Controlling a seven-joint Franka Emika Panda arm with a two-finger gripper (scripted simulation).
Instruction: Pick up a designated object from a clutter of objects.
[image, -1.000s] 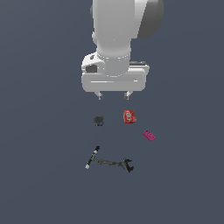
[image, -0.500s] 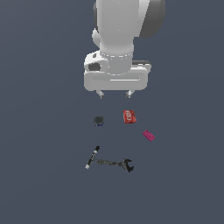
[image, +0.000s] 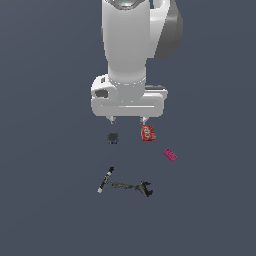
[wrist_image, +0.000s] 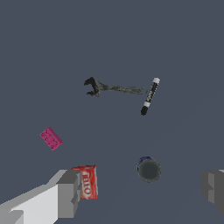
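Dark blue-grey tabletop (image: 45, 200) fills both views, plain and even, with 5 small items scattered on it. Above them hangs the white arm, its end effector (image: 127, 120) spread wide with nothing between its 2 fingertips (wrist_image: 68, 192).

The marker (image: 105, 179), black with a white end, lies flat in the exterior view nearer the camera than the other items except the wrench, slanted, white tip toward the exterior view's left. Just beside its middle starts the handle of the grey wrench (image: 133, 187), whose jaws point to the exterior view's right; whether the 2 touch cannot be told.

Farther back, a dark round lump (image: 113, 138) sits near 1 fingertip and a red box (image: 148, 133) near the other. A pink block (image: 170, 155) lies apart, toward the exterior view's right.
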